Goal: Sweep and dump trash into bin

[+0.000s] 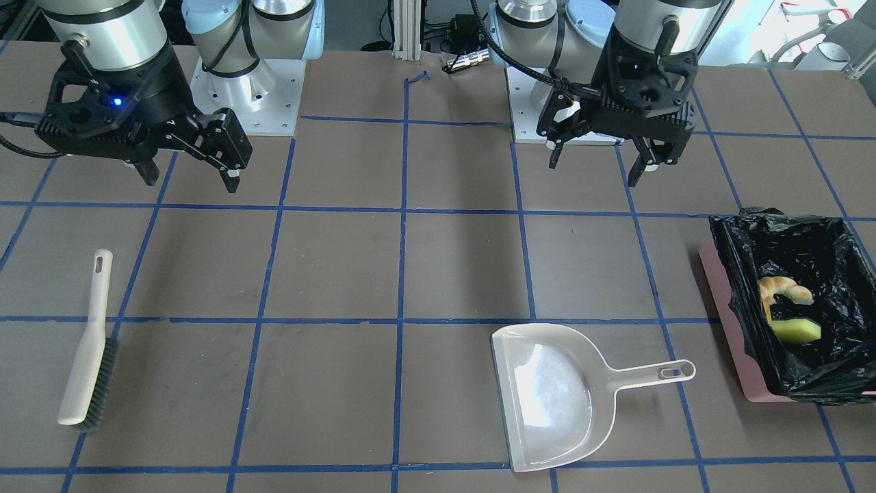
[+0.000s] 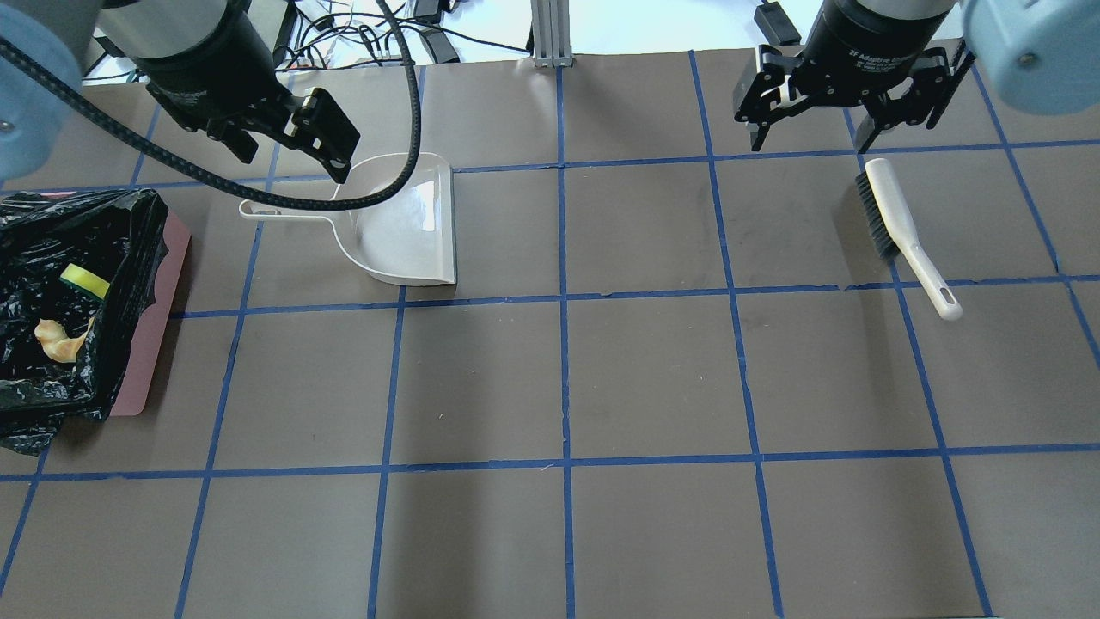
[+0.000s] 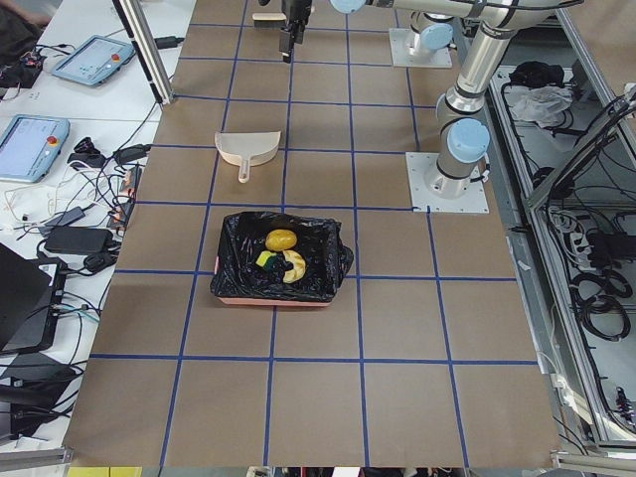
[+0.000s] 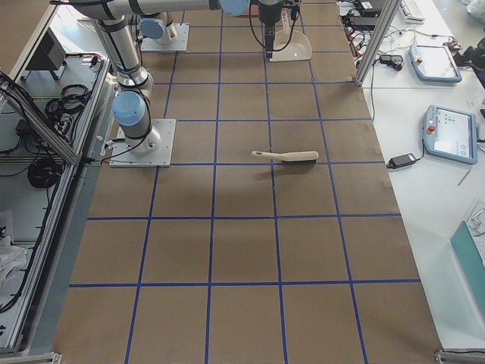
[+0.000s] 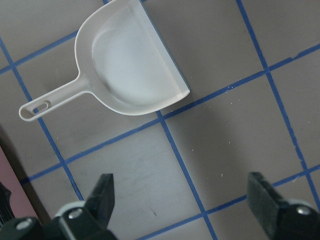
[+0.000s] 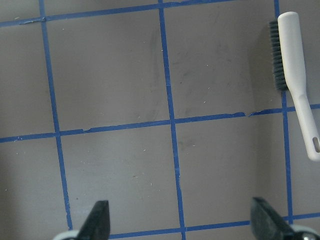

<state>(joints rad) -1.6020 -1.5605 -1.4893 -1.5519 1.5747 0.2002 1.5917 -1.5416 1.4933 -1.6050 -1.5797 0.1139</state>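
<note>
The trash (image 1: 787,291) lies inside the bin (image 1: 736,329); dustpan (image 1: 547,397) and brush (image 1: 85,356) rest on the table. Left gripper (image 1: 594,164) and right gripper (image 1: 190,179) hang spread, empty. The job looks finished, so no further move seems needed

brown table (image 2: 653,378) — blue tape grid (image 2: 565,378)

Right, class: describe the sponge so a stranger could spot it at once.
Start at the pink bin lined with a black bag, at the table's end on the robot's left. Of the three pieces inside, the sponge is the yellow wedge with a green edge; its neighbours are a pale crescent slice and a rounded golden-brown potato.
</note>
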